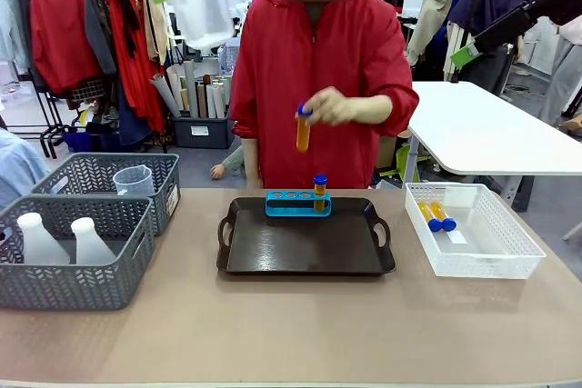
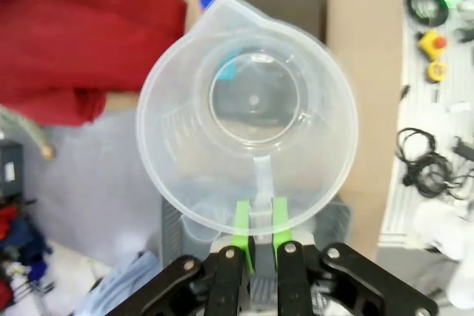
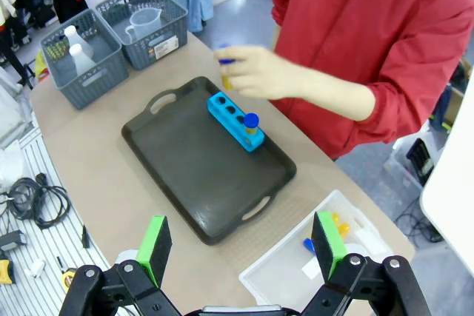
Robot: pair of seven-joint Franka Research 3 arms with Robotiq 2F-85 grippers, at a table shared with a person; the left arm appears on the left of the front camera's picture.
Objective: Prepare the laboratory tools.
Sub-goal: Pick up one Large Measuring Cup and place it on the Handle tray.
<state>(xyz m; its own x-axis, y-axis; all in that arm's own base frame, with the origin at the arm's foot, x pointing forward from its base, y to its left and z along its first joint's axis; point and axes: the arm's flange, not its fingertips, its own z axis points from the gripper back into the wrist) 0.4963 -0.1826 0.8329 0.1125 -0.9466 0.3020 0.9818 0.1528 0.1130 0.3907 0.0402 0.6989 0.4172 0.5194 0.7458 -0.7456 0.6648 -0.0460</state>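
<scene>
Lowering the beaker point(image 2: 248, 109) onto the tray point(image 1: 291, 247) looks like the step in hand, so plan your descent around the person's hand point(image 1: 332, 108). It holds an orange blue-capped tube point(image 1: 303, 134) just above the blue rack point(image 1: 289, 203) at the tray's far edge. Aim for the bare near half of the tray, well apart from the rack and from the one tube already standing in it. Come down level so the base lands flat.

Your left pincer point(image 2: 258, 231) is clamped on the beaker's handle, with the green pads pressed against either side of the thin strip. That is a narrow hold on a light, wide vessel, so I'd expect it to swing if you turn the wrist quickly. Release only once the base is resting on the tray.

Your right pincer point(image 3: 241, 246) hangs high over the right side of the desk point(image 1: 291, 333), its jaws wide apart with nothing between them. Leave it there, out of the way.

The beaker itself is high above the desk's left side in the front view. It is clear plastic and empty, with a flared rim, a pouring spout on the side away from the handle, and faint markings on its wall.
</scene>
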